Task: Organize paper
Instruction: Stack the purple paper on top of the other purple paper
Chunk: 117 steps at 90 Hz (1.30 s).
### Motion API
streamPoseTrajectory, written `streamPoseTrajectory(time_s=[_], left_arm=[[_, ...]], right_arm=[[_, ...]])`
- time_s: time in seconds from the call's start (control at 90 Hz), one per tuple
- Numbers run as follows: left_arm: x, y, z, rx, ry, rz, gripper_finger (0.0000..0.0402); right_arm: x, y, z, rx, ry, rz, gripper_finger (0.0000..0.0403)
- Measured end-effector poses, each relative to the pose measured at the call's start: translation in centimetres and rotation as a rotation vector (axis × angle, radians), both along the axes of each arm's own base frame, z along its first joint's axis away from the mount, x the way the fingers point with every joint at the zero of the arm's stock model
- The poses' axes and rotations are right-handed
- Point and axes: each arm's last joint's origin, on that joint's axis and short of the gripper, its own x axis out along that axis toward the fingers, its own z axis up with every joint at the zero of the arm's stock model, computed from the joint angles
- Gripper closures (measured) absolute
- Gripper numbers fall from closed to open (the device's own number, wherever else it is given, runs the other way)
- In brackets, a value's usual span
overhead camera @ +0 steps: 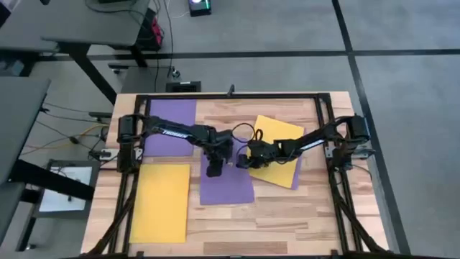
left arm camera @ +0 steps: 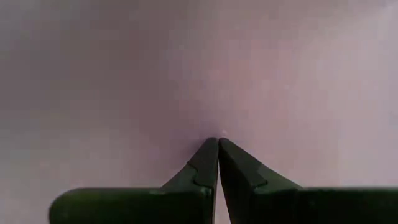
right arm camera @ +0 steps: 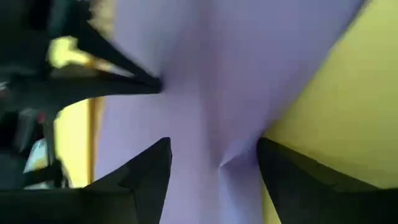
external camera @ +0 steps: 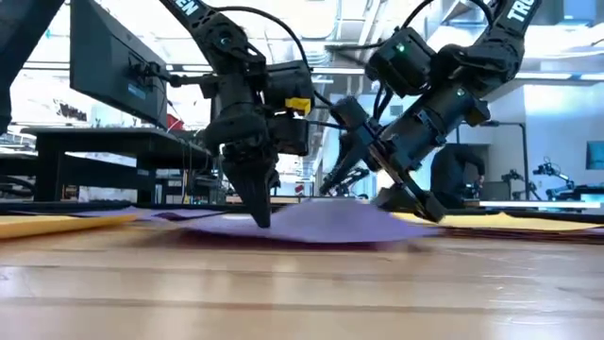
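While its 2 fingers (left arm camera: pixel 205 163) are pressed together with the tips planted on the centre purple sheet (overhead camera: pixel 228 188), the left gripper (overhead camera: pixel 214 171) pins that sheet to the wooden table (overhead camera: pixel 287 216) near its upper left corner; whether any paper is caught between the tips cannot be told. Just beside it, the right gripper (right arm camera: pixel 214 165) stands with its fingers spread apart, straddling a raised fold of the same sheet near its upper right edge, gripping nothing. The low view shows the purple sheet humped between the 2 grippers instead of lying flat. 4 more sheets lie around it: another purple sheet (overhead camera: pixel 171 126) at the far left, a yellow sheet (overhead camera: pixel 161 203) at the near left, a second yellow sheet (overhead camera: pixel 282 147) at the right, tilted and partly under the right arm, and a purple sheet sticking out from under that one. The risk from here is a crease or tear: if the right gripper closes on the fold and pulls while the left gripper holds the sheet down, the thin paper may buckle or rip between them. A sideways drag could also catch the tilted yellow sheet, which meets the purple one, and skew it further. A loose pinch may let the fold slip free.
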Motion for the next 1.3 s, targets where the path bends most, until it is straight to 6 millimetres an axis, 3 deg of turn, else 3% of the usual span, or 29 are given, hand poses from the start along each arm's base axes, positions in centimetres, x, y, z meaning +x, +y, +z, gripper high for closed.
streamPoseTrajectory(time_s=[0.133, 0.344, 0.567, 0.667, 0.822, 0.889, 0.967, 1.089, 1.3], left_arm=[[0.0, 0.0, 0.0, 0.002, 0.0, -0.002, 0.0402], [0.0, 0.0, 0.0, 0.002, 0.003, -0.002, 0.0402], [0.0, 0.0, -0.1, 0.002, 0.0, -0.002, 0.0402], [0.0, 0.0, -0.1, 0.003, -0.001, -0.001, 0.0402], [0.5, 0.1, 1.0, 0.003, 0.004, 0.0, 0.0402], [0.5, 0.1, 2.0, 0.012, 0.041, 0.003, 0.0402], [0.2, 0.2, 4.4, 0.021, 0.076, 0.012, 0.0402], [-0.3, 0.2, 11.8, 0.059, -0.05, 0.061, 0.0402], [-5.8, -0.4, 22.0, 0.134, -0.244, 0.198, 0.0402]], right_arm=[[0.4, 0.1, 2.1, -0.029, -0.142, 0.044, 0.0181], [-0.3, 0.2, -0.1, 0.008, 0.055, 0.025, 0.0181], [1.4, 0.2, -0.4, 0.02, -0.012, 0.016, 0.0193], [1.7, 0.2, -0.9, 0.023, 0.025, 0.014, 0.0237], [1.9, 0.2, -0.8, -0.01, 0.034, 0.039, 0.0373], [1.7, 0.2, -0.2, -0.034, 0.028, 0.059, 0.0391], [1.6, -0.1, 1.3, -0.046, -0.014, 0.063, 0.0398], [0.9, -0.9, 3.8, -0.101, -0.072, 0.07, 0.0402], [-0.7, -3.3, 7.9, -0.188, -0.176, 0.053, 0.0403]])
